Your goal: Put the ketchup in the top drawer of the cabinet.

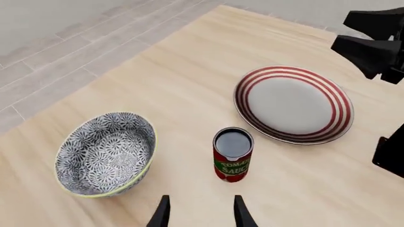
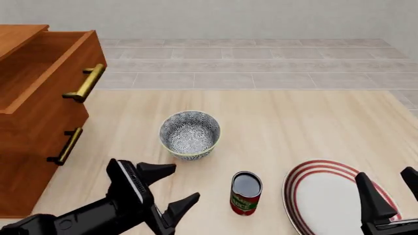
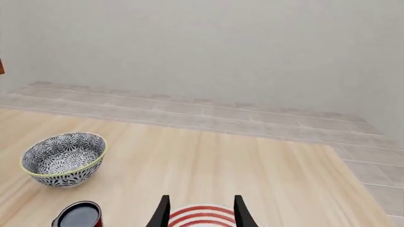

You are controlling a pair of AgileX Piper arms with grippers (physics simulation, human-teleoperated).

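Note:
The ketchup (image 2: 246,193) is a small red-labelled can with a dark top, standing upright on the table between the bowl and the plate; it also shows in the left wrist view (image 1: 233,156), and its top shows in the right wrist view (image 3: 79,215). My left gripper (image 2: 186,181) is open, a short way left of the can and not touching it, with nothing between its fingers (image 1: 162,213). My right gripper (image 2: 384,172) is open over the plate. At far left the cabinet (image 2: 26,166) has its top drawer (image 2: 62,63) pulled out, and the interior looks empty.
A grey patterned bowl (image 2: 189,134) stands behind and left of the can. A red-striped plate (image 2: 326,196) lies to the can's right, under the right gripper. The lower drawer front (image 2: 65,146) is closed. The table's far edge meets a tiled floor.

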